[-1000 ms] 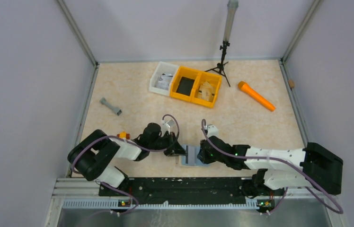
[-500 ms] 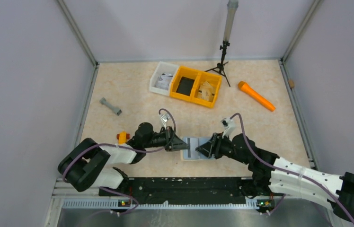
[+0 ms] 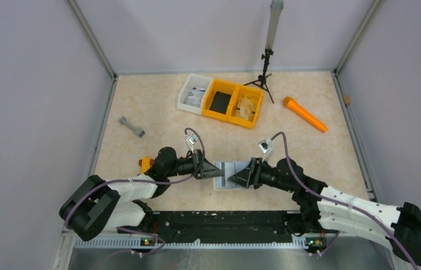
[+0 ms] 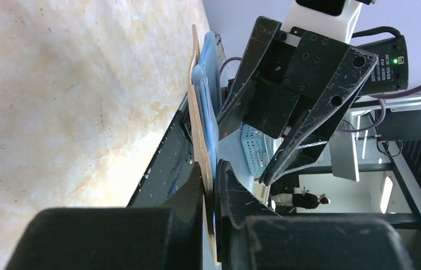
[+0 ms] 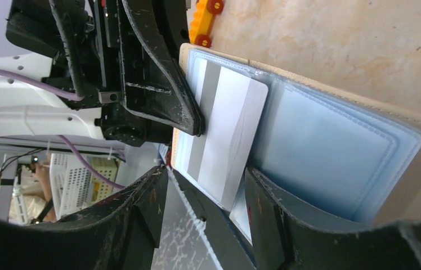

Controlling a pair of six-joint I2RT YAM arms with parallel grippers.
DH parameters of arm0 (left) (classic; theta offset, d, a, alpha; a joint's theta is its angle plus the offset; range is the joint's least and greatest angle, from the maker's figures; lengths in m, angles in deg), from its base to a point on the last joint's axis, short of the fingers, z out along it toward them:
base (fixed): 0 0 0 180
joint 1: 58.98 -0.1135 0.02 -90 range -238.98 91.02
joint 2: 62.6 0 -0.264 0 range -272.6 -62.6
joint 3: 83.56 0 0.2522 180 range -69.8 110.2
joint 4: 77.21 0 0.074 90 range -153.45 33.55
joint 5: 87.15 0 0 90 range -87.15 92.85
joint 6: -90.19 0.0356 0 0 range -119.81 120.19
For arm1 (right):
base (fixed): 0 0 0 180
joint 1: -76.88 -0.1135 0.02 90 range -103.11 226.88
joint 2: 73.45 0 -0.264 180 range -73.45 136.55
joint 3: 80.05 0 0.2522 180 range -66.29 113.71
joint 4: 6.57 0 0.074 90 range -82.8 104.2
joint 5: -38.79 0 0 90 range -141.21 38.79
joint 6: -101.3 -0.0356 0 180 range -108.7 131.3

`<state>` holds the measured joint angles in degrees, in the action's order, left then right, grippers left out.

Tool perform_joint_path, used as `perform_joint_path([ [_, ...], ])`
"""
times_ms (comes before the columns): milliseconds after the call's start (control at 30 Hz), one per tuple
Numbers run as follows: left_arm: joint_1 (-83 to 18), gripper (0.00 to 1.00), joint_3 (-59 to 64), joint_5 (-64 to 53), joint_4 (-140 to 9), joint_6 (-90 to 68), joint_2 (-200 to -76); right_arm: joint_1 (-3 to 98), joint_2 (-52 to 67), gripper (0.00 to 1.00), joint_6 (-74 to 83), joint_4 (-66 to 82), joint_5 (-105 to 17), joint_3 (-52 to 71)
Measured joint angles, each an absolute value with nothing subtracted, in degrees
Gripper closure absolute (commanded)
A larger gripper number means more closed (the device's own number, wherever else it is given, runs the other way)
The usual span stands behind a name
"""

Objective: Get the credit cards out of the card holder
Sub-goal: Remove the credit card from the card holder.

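The card holder (image 3: 226, 175) is held up above the front centre of the table, tan outside with blue-grey plastic sleeves. My left gripper (image 3: 215, 171) is shut on its left edge; in the left wrist view (image 4: 213, 169) the jaws pinch the tan cover (image 4: 196, 107) edge-on. In the right wrist view the card holder (image 5: 332, 146) lies open, and a white card with grey stripes (image 5: 225, 129) sticks partly out of a sleeve. My right gripper (image 3: 241, 175) is open at the holder's right side. Its fingers (image 5: 287, 225) straddle the card's near end without closing on it.
Two yellow bins (image 3: 233, 102) and a white bin (image 3: 194, 93) stand at the back centre. A tripod (image 3: 264, 70) is behind them. An orange tool (image 3: 305, 114) lies back right, a grey part (image 3: 131, 126) at left, a small yellow-orange toy (image 3: 146, 164) beside the left arm.
The left gripper has lifted the holder straight up. The right arm rose too and opened its gripper at the holder's right side.
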<state>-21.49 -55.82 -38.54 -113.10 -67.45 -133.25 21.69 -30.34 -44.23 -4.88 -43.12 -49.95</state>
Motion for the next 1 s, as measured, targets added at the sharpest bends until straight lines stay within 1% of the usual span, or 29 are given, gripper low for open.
perform_joint_path([
  [67,-21.49,1.0,-55.91,-38.67,-113.25,-67.69,-132.82,22.06,-30.29,0.46,-44.73,-6.02,-42.29,-50.12],
  [100,-21.49,1.0,-55.99,-38.78,-113.58,-67.9,-132.73,22.28,-30.14,0.49,-44.99,-6.72,-41.63,-50.15],
  [167,-21.58,1.0,-56.32,-39.08,-114.69,-68.84,-132.73,22.65,-29.83,0.61,-45.58,-7.79,-40.76,-50.3],
  [233,-21.75,1.0,-56.65,-39.67,-115.98,-69.61,-132.73,23.22,-29.53,0.71,-46.37,-9.64,-40.01,-51.37],
  [300,-21.77,1.0,-57.0,-40.05,-116.92,-70.22,-132.73,23.85,-29.55,0.83,-47.46,-11.55,-39.29,-52.84],
  [333,-21.77,1.0,-57.17,-40.29,-117.16,-70.44,-132.73,24.05,-29.59,0.87,-47.92,-12.18,-39.03,-53.32],
  [533,-21.77,1.0,-57.81,-41.51,-120.57,-72.34,-132.73,24.96,-31.58,0.99,-50.39,-17.21,-37.56,-56.51],
  [733,-21.75,1.0,-57.92,-41.93,-125.97,-74.86,-132.49,25.25,-35.76,1.0,-51.81,-19.94,-37.41,-57.29],
  [833,-21.34,1.0,-57.92,-41.88,-127.46,-75.38,-131.68,25.25,-39.32,1.0,-51.79,-18.32,-37.7,-57.29],
  [933,-21.16,0.97,-57.92,-41.97,-128.25,-75.88,-130.7,25.27,-43.39,1.0,-51.72,-15.63,-38.4,-57.32],
  [1000,-21.44,0.97,-57.94,-42.36,-128.22,-76.19,-130.32,25.44,-45.24,1.0,-51.68,-14.13,-39.44,-57.34],
])
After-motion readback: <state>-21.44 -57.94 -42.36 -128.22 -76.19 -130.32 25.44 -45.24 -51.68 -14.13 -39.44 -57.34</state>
